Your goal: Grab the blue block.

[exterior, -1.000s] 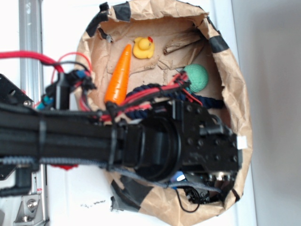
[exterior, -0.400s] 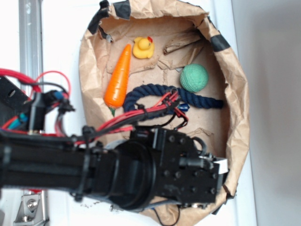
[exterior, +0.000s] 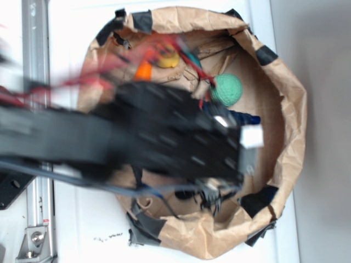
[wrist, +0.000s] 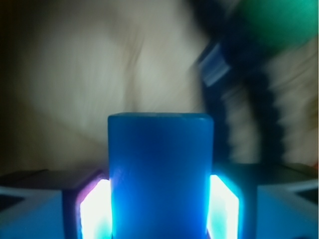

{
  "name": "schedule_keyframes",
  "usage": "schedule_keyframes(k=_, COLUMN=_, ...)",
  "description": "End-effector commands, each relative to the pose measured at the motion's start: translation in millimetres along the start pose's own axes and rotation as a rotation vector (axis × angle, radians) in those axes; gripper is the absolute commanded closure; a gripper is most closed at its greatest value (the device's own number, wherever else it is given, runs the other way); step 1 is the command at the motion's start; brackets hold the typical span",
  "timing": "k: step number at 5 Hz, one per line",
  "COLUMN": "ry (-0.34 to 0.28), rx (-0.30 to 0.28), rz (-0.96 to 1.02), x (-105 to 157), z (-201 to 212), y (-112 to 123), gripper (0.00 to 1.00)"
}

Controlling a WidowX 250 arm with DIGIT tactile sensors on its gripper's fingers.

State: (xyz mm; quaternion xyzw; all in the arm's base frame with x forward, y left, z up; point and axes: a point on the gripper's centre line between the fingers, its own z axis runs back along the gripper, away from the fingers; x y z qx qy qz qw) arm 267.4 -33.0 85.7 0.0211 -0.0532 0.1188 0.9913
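In the wrist view the blue block [wrist: 160, 169], a smooth bright-blue rectangular piece, stands upright between my two fingers. My gripper [wrist: 160, 206] is shut on it, with the lit pads [wrist: 94, 209] pressed against both of its sides. The background there is motion-blurred. The green ball [wrist: 271, 22] and the dark navy rope [wrist: 259, 99] lie beyond it at the upper right. In the exterior view the blurred black arm [exterior: 164, 137] covers the middle of the brown paper basin [exterior: 290, 109] and hides the block and the fingers.
In the exterior view the green ball [exterior: 226, 90] and one end of the navy rope [exterior: 245, 118] lie right of the arm. The yellow duck [exterior: 167, 59] and the orange carrot [exterior: 143, 70] peek out above it. A metal rail [exterior: 35, 55] runs along the left.
The arm has swung from the basin's near edge up over its middle and is blurred by motion. It now covers most of the carrot and the rope.
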Motion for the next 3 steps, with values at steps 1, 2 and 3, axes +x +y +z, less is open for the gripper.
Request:
schedule_keyframes(k=1, ry=-0.171, rx=-0.031, rz=-0.156, x=9.4, z=62.9, y=1.2, gripper=1.0)
schedule_keyframes(k=2, ry=-0.126, rx=-0.067, rz=-0.164, x=10.0, z=67.7, y=2.4, gripper=1.0)
schedule_keyframes(k=3, ry=-0.12, rx=-0.08, rz=-0.163, x=13.4, z=68.1, y=6.7, gripper=1.0)
